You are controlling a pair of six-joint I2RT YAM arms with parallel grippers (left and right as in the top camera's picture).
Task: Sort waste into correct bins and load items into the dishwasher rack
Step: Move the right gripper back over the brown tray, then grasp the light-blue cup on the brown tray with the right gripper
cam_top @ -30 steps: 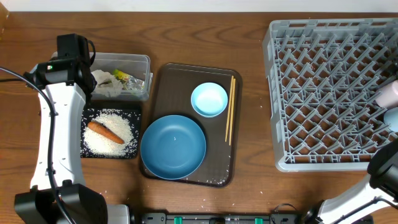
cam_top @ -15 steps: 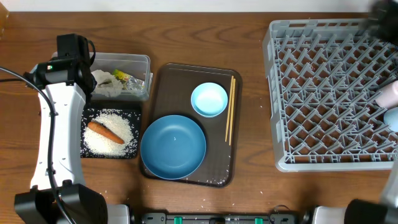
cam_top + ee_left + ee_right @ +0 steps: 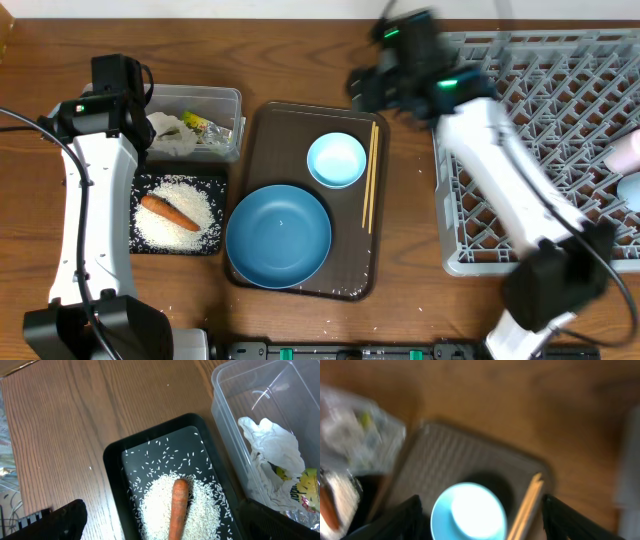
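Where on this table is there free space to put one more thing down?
Bare wood lies between the brown tray and the rack, though the right arm crosses its far end. Another strip runs behind the tub. The brown tray's corner between bowl and tub is free. Crowded: tub and black tray.

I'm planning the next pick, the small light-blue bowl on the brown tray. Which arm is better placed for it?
Right. The right gripper hovers over the brown tray's far edge beside the bowl, with the rack on its side. The left gripper hangs over the black tray, farther off.
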